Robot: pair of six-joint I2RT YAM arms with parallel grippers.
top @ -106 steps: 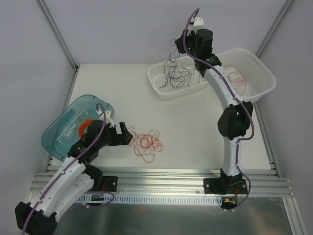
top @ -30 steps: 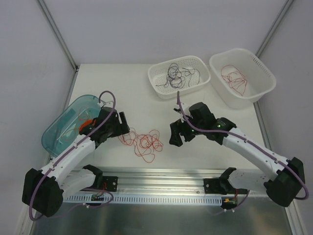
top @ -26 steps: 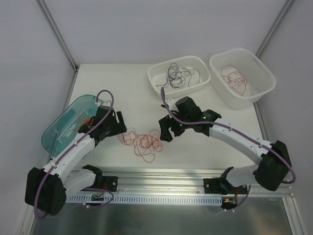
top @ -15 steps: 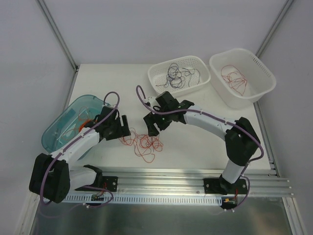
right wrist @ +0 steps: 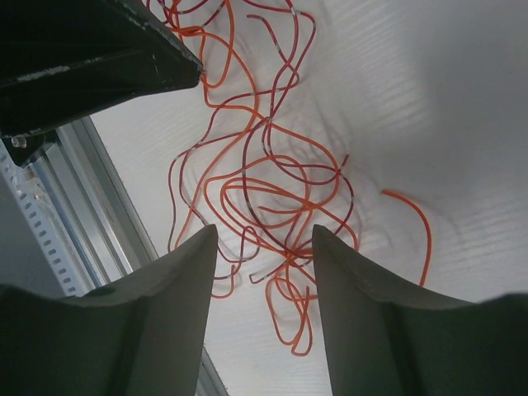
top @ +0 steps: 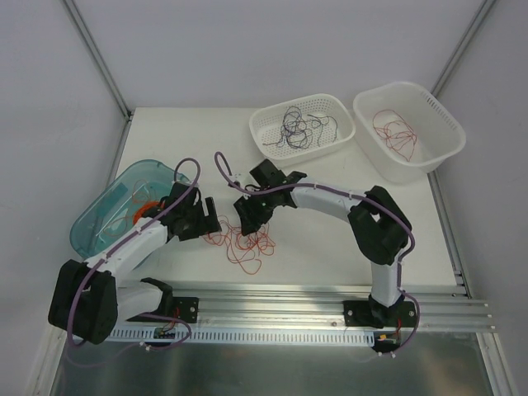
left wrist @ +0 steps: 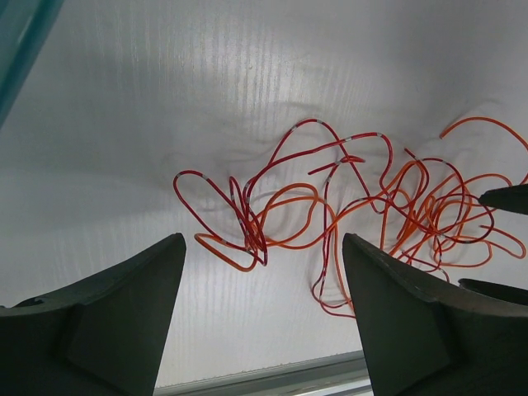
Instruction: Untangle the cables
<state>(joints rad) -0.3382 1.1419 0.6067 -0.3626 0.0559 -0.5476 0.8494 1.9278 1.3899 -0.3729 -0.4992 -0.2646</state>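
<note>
Both open-jawed, left gripper (left wrist: 262,239) and right gripper (right wrist: 264,229) flanked red cables (left wrist: 388,198); only the overhead view showed white baskets (top: 289,157), upper right.

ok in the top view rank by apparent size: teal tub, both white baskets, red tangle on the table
1. right white basket and teal tub: look alike, and the tub is partly behind the left arm
2. left white basket
3. red tangle
</note>
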